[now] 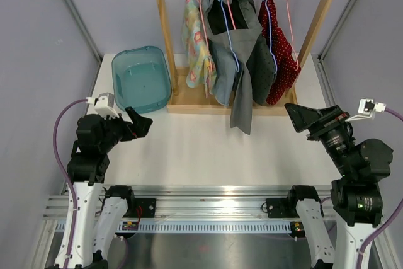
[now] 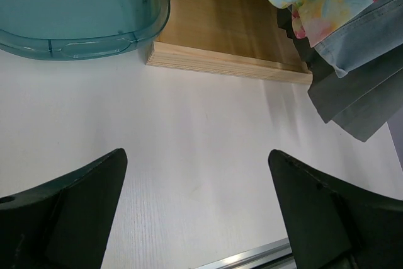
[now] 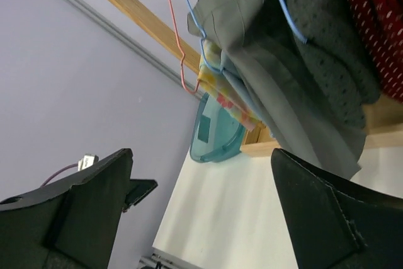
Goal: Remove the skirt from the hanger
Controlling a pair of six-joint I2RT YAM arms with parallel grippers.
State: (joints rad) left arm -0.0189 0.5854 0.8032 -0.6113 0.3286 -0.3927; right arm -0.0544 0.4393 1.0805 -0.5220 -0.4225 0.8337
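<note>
Left gripper (image 1: 141,123) hovers over the white surface (image 1: 201,149) in front of the wooden rack (image 1: 165,36), off the rack's left front corner, with its two fingers spread wide and nothing between them. Its wrist view looks down on bare surface, with the edge of the rack's base board ahead. The right gripper (image 1: 301,118) sits off the rack's right front corner, also clear of the garments. Its fingers are just as wide apart and empty, and it is tilted up toward the hanging clothes.

The grey skirt (image 1: 234,61) hangs on a blue wire hanger (image 1: 232,33) from the rack's top rail, near the middle of the row. Its longest fold drops past the front edge of the rack's base and ends just above the surface. I take the grey piece for the skirt from what looks like a waistband seam in the right wrist view, though the garments overlap and their outlines are hard to separate. A floral garment (image 1: 195,42) hangs to its left on a pink hanger. A dark knitted piece (image 1: 263,67) and a red dotted garment (image 1: 282,55) hang to its right, pressed close together.

A teal plastic bin (image 1: 141,50) rests on the surface just left of the rack, touching or nearly touching its base.
</note>
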